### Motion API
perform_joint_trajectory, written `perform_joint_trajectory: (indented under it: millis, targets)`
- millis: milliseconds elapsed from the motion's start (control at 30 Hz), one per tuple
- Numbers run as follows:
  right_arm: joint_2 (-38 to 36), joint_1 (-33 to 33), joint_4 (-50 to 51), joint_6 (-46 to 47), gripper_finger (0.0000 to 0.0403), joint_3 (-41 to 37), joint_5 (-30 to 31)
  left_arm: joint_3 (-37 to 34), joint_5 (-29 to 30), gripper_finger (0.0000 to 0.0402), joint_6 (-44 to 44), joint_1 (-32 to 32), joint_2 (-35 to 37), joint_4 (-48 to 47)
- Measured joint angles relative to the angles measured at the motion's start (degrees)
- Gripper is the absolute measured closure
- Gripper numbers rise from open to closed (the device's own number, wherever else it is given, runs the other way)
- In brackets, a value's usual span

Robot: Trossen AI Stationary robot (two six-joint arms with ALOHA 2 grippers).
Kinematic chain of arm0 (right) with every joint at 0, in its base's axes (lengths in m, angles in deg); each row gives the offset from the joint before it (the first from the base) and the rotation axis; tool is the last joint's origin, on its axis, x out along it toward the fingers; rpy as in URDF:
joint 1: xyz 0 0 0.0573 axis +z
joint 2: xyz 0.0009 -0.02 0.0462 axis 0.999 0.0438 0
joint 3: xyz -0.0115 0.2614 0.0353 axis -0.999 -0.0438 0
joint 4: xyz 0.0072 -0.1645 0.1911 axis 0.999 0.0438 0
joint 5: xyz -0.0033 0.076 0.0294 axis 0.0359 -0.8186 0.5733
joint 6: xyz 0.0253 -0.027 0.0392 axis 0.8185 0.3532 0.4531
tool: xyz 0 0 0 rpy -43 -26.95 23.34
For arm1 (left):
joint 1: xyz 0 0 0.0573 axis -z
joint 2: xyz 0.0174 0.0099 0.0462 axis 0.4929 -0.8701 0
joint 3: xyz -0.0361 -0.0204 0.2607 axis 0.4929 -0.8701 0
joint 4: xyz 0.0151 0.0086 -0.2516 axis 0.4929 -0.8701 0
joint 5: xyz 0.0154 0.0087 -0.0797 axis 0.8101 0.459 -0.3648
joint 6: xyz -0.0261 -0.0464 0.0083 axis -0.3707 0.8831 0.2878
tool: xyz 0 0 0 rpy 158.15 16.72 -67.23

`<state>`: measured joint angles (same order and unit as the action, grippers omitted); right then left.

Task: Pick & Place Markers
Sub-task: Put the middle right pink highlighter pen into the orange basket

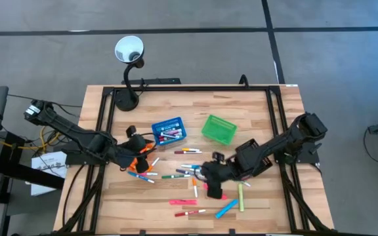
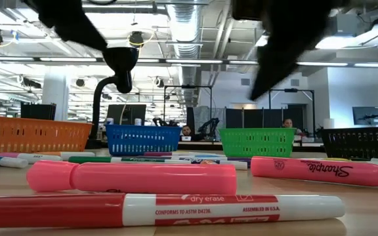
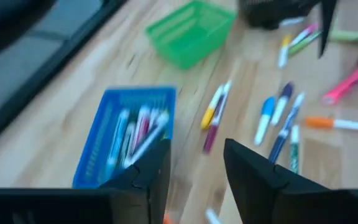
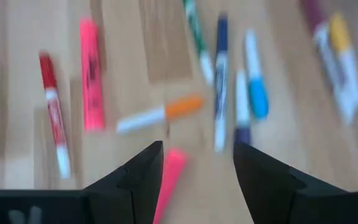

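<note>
Markers [image 1: 188, 172] scattered across table [image 1: 254, 111] centre, several inside blue basket [image 1: 168, 130]; green basket [image 1: 218, 128] alongside. Left gripper [image 1: 144, 149] near orange basket [image 1: 138, 162], fingers apart, empty. Right gripper [image 1: 210, 176] over pink marker [image 4: 168, 180], fingers apart, gripping nothing

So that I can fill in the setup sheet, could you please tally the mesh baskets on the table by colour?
Orange basket: 1
Blue basket: 1
Green basket: 1
Black basket: 1
Total: 4
</note>
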<state>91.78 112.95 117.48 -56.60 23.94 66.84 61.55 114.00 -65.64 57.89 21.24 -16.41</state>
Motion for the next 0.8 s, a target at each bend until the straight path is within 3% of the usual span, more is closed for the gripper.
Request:
perform_joint_trajectory:
  millis: [233, 467, 800]
  targets:
    - [3.00, 6.52, 0.95, 11.40, 0.0216, 0.24, 0.88, 0.00, 0.00, 0.0263, -5.88, -0.02, 0.00, 2.85]
    - [5.71, 10.88, 4.57, 15.17, 0.0217, -0.01, 4.63, 0.02, -0.04, 0.0263, -7.18, -0.89, -0.26, 4.44]
    - [12.38, 11.44, 4.40, 15.64, 0.0220, 0.32, 2.35, 0.00, -0.02, 0.0263, -7.52, -2.54, -0.70, 5.48]
